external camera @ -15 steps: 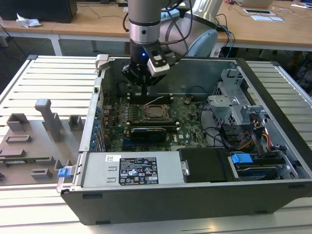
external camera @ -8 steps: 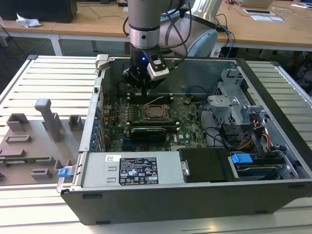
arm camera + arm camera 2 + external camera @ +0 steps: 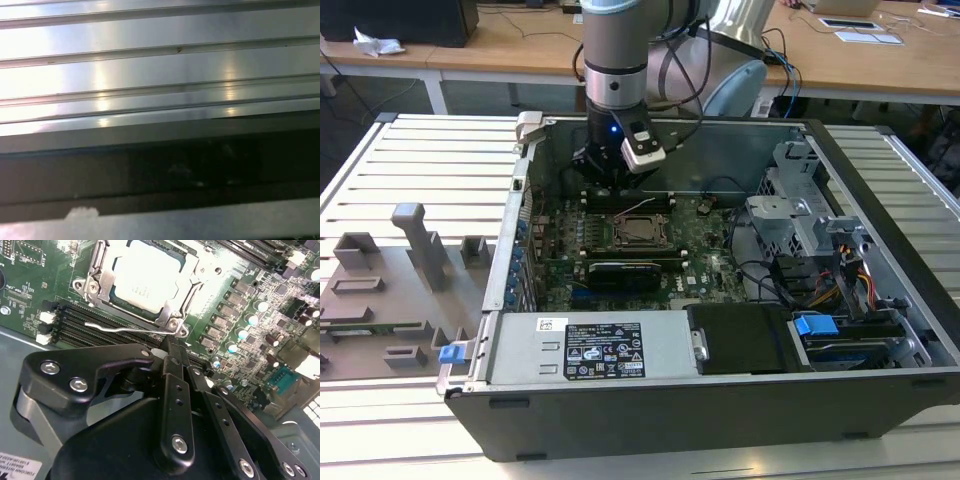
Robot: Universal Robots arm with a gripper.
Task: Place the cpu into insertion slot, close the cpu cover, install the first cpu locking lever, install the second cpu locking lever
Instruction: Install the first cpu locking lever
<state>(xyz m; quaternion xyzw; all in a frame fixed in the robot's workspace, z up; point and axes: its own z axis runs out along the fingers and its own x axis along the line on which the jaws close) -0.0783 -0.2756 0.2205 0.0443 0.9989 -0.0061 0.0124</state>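
The cpu [image 3: 142,277] lies silver-topped in its socket on the green motherboard, and also shows mid-board as the cpu [image 3: 638,232] in the exterior view. The cpu cover [image 3: 98,292] lies flat around it as a silvery frame. A thin wire locking lever [image 3: 120,329] runs along the socket edge nearest the gripper, standing slightly off the board. My gripper [image 3: 170,346] reaches down inside the case with its black fingers [image 3: 172,390] closed together. Their tips sit right at the lever near the socket corner. They are not pinching the wire. The exterior view places the gripper [image 3: 610,185] just behind the socket.
The open computer case [image 3: 880,180] lies on a ribbed metal table [image 3: 430,160]. Black memory slots [image 3: 75,322] run beside the socket. Drive bays [image 3: 800,215] and loose cables [image 3: 820,285] crowd the exterior view's right. Grey fixtures [image 3: 415,245] stand at its left.
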